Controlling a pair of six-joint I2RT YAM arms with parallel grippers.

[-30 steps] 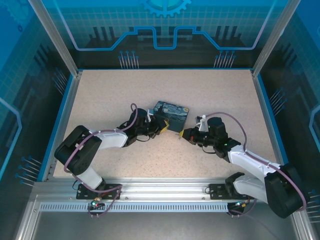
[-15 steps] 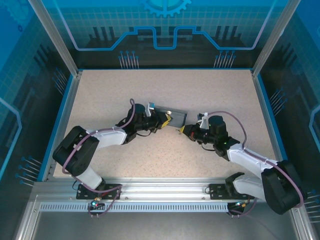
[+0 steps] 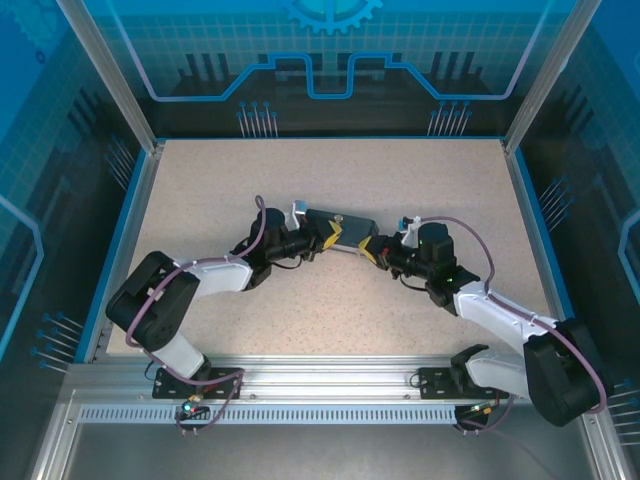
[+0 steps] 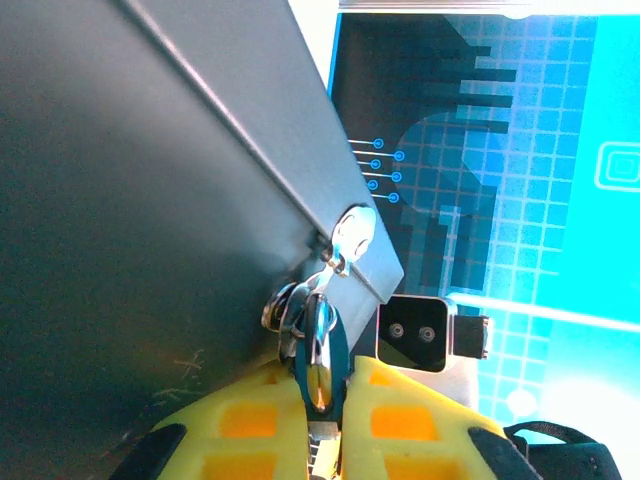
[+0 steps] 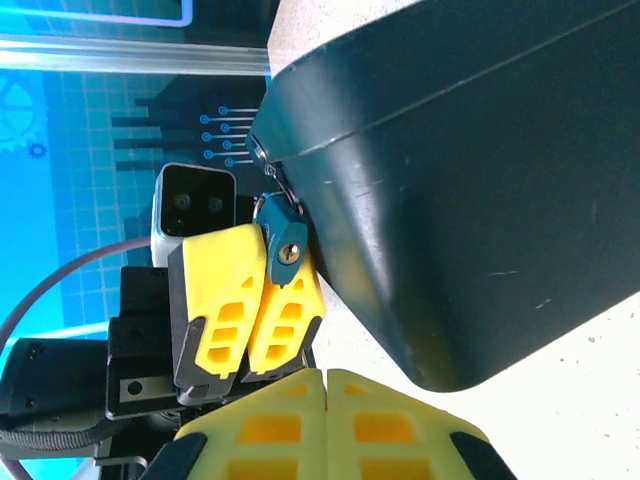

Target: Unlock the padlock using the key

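**Padlock steadied for the key**

The left tool [image 4: 325, 375] pinches the padlock [image 4: 312, 325] where it hangs from the clasp [image 4: 355, 235] of the dark box [image 4: 130, 200]. The box stands tipped up midway between the side edges of the surface [image 3: 400, 180]. That grip likely turns the keyhole [image 5: 289, 254] toward the right tool [image 5: 325, 385]. Its fingers are pressed together, and I cannot tell whether the key sits between them.

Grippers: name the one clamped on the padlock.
The left gripper: its fingers pinch the padlock hanging from the box. The right gripper is shut, short of the padlock.
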